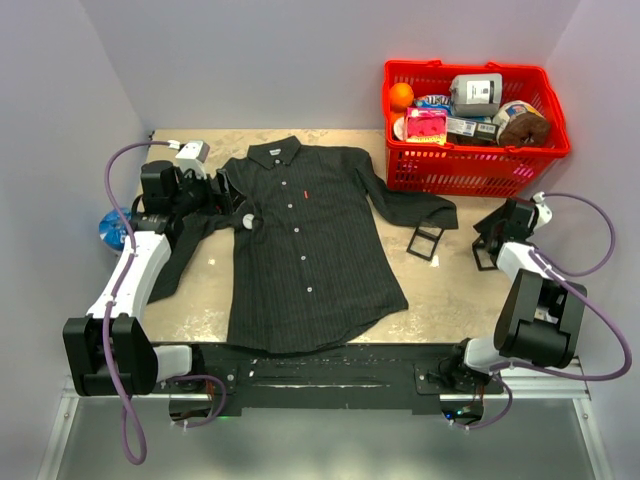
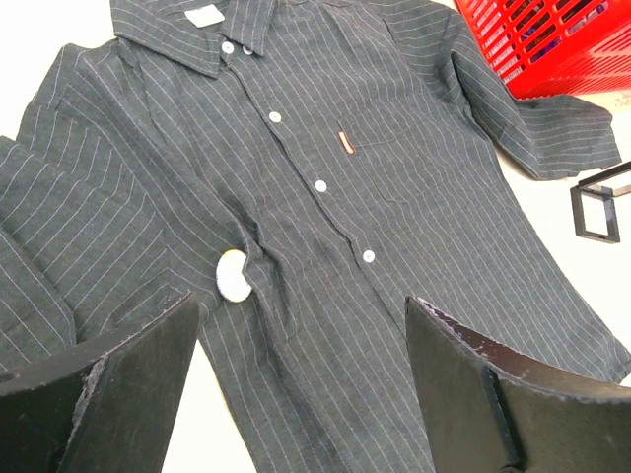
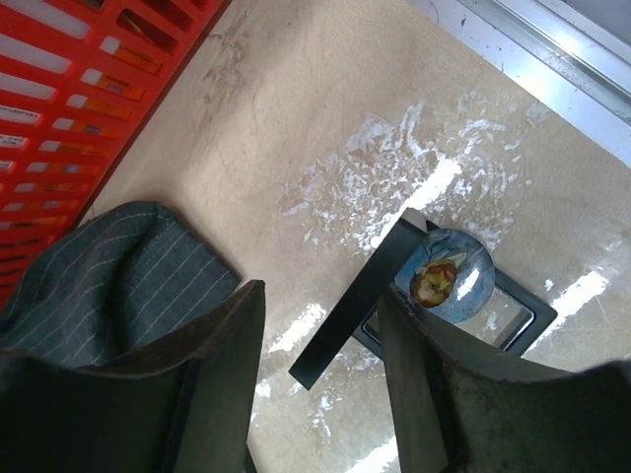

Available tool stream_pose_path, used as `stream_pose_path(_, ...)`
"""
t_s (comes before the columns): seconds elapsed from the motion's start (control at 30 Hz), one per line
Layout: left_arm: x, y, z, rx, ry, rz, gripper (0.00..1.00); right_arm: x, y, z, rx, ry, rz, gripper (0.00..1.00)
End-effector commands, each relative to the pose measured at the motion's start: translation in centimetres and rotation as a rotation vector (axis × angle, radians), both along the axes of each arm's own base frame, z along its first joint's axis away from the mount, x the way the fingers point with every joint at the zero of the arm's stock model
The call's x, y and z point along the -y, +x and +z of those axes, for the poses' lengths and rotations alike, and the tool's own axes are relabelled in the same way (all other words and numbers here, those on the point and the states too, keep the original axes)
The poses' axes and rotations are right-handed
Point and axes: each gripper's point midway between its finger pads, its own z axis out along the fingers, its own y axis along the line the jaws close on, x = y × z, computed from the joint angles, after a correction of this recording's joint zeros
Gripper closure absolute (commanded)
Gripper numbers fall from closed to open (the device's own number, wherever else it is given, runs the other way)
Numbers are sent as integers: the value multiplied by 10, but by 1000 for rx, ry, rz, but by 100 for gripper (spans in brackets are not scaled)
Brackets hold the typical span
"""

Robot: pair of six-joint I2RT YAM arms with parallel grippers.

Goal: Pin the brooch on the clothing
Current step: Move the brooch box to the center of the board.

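The clothing (image 1: 310,270), a dark pinstriped shirt, lies flat and face up in the middle of the table. A small white oval brooch (image 1: 248,221) sits on its chest near the armpit, with the fabric puckered around it (image 2: 233,275). My left gripper (image 1: 228,205) hovers open just above that spot, and nothing is between its fingers (image 2: 304,305). My right gripper (image 1: 483,243) stands open low over the table, right of the shirt cuff (image 3: 118,286). In the right wrist view it (image 3: 323,296) frames a black stand (image 3: 365,296) that carries a round blue picture badge (image 3: 446,276).
A red basket (image 1: 470,170) full of groceries stands at the back right, close to the shirt's sleeve. Another black stand (image 1: 427,240), empty, sits between the sleeve and my right gripper. A blue disc (image 1: 110,230) lies at the left table edge, partly behind the left arm.
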Motion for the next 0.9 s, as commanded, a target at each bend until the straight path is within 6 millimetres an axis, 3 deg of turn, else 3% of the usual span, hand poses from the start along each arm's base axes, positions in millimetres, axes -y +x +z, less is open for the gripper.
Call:
stream_pose_path(0.0, 2, 2, 25, 79, 9, -11, 11, 0, 8, 4, 66, 36, -33, 51)
stream_pose_path(0.23, 2, 2, 25, 80, 9, -11, 11, -4, 10, 1, 95, 73, -47, 62)
stream_pose_path(0.87, 2, 2, 25, 83, 11, -14, 11, -11, 41, 12, 247, 194, -91, 74)
